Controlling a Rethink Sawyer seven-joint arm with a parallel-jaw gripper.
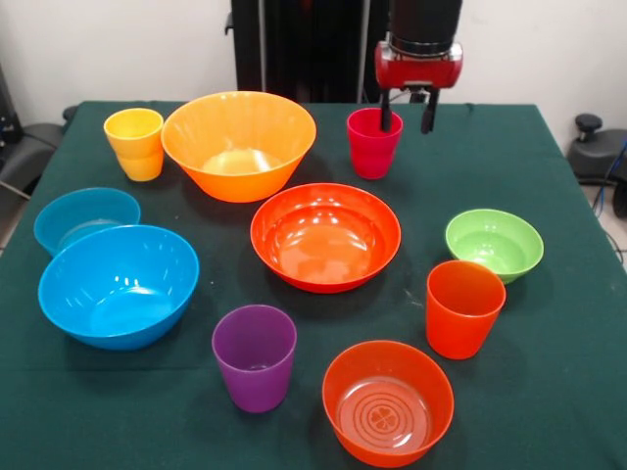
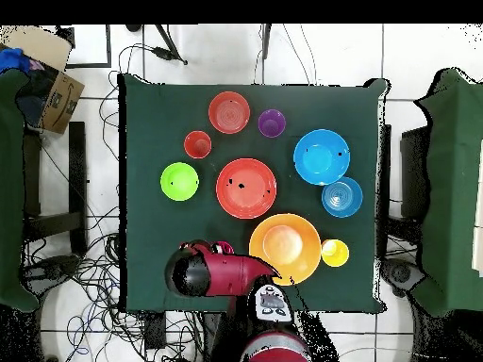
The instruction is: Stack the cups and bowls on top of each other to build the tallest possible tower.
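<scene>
While the end effector [image 1: 408,110] straddles the crimson cup's [image 1: 373,143] rim at upper centre, fingers spread, you should pinch that thin, light, slippery wall gently.

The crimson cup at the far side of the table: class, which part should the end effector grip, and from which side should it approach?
Grip the rim wall of the crimson cup, coming straight down from above. It stands upright with its mouth open upward, so one finger can go inside and one outside. The end effector already hangs over its rim, and the large orange-yellow bowl crowds one side.
</scene>
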